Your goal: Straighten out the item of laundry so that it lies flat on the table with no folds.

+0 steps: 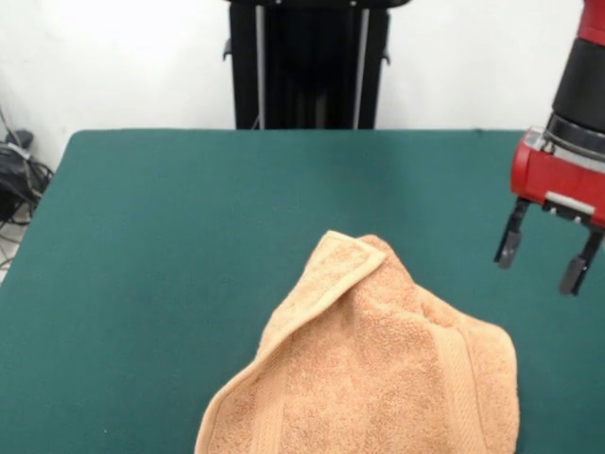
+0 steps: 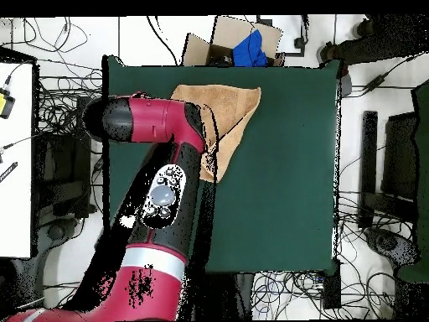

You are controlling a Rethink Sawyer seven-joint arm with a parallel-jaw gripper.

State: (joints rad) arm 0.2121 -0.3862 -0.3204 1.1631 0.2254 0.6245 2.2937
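Observation:
The peach-orange towel (image 1: 378, 369) lies crumpled on the dark green table (image 1: 189, 236) at the near edge in the front view, with one corner folded over toward the middle and a border band running down it. In the overhead view the towel (image 2: 230, 105) lies at the table's far edge, partly hidden by the arm. My gripper (image 1: 548, 257) hangs open and empty above the table, to the right of the towel and apart from it. In the overhead view the arm (image 2: 159, 134) covers the gripper.
The robot's black pedestal (image 1: 307, 61) stands behind the far table edge. Cables (image 1: 19, 180) lie on the floor at the left. A cardboard box with blue cloth (image 2: 243, 42) sits beyond the table's edge near the towel.

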